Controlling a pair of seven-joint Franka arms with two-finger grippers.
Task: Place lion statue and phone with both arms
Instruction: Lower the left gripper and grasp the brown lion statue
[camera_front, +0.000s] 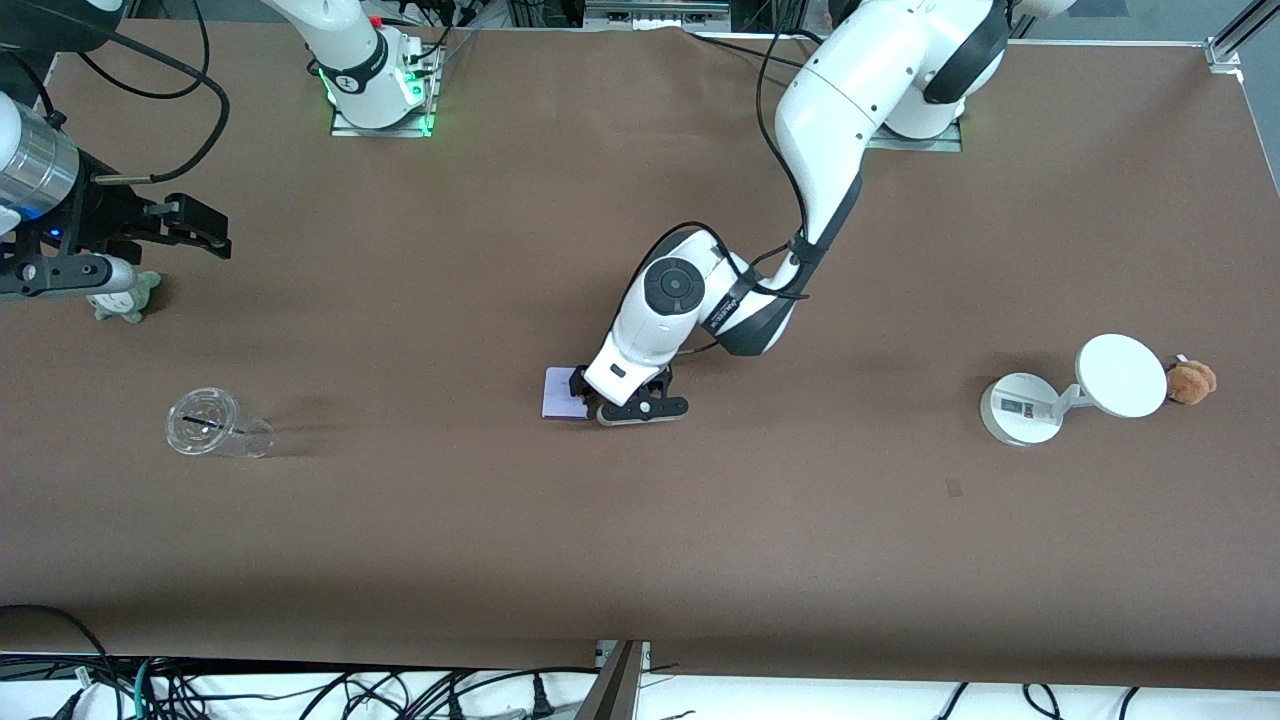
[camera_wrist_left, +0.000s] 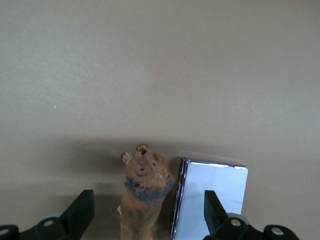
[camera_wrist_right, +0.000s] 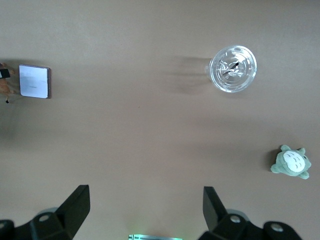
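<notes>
The orange-brown lion statue stands on the table between the open fingers of my left gripper, and neither finger touches it. The pale lavender phone lies flat right beside the lion, and one finger is over its edge. In the front view the left gripper is low at mid table, over the phone's edge, and it hides the lion. My right gripper is open and empty, held high over the right arm's end of the table. The phone also shows in the right wrist view.
A clear plastic cup stands upright toward the right arm's end, with a grey-green plush farther from the front camera. A white round-based stand with a disc and a brown plush sit toward the left arm's end.
</notes>
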